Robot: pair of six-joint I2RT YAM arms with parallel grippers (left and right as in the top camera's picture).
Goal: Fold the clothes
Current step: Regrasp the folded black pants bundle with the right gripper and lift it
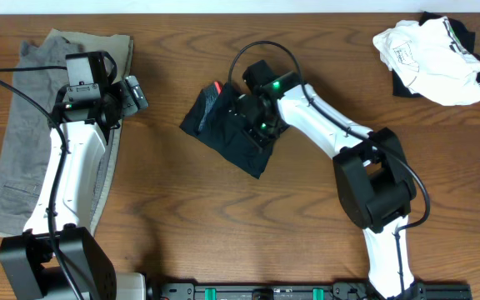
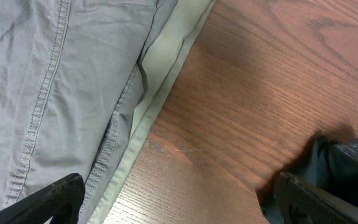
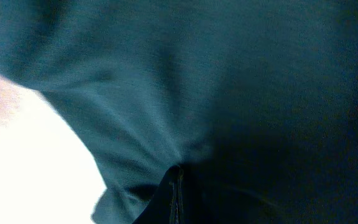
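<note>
Right pincer (image 3: 175, 180) is together, its tips clamped on a pucker of the black stretchy leggings (image 1: 227, 133). The wrist view is filled with dark knit that gathers into creases at the closed tips. From overhead, the leggings lie as a compact, partly folded bundle near the middle of the brown wood-grain counter (image 1: 307, 225), with the coral-red waistband (image 1: 216, 87) showing at the upper-left edge. The right arm reaches in over the bundle from the right.

The step in hand looks like lifting a pinched layer to lay it over the rest. How many layers the tips have caught is hidden, so a small test lift would show whether only the top fold rises. The knit is stretchy, so pulling sideways would probably just lengthen it. Better to raise it just clear, carry it across in a low arc, and set the edge down square on the edge beneath before letting go.

Left pincer (image 1: 133, 92) is apart and holds nothing. It hangs over the edge of the grey cotton trousers (image 2: 42, 93), which lie on a pale khaki garment (image 2: 166, 68), well apart from the bundle. Bringing it over to press the waistband end down would stop the whole bundle sliding with the fold. The crumpled white and black garment heap (image 1: 432, 50) at the far corner is clear of the work.
</note>
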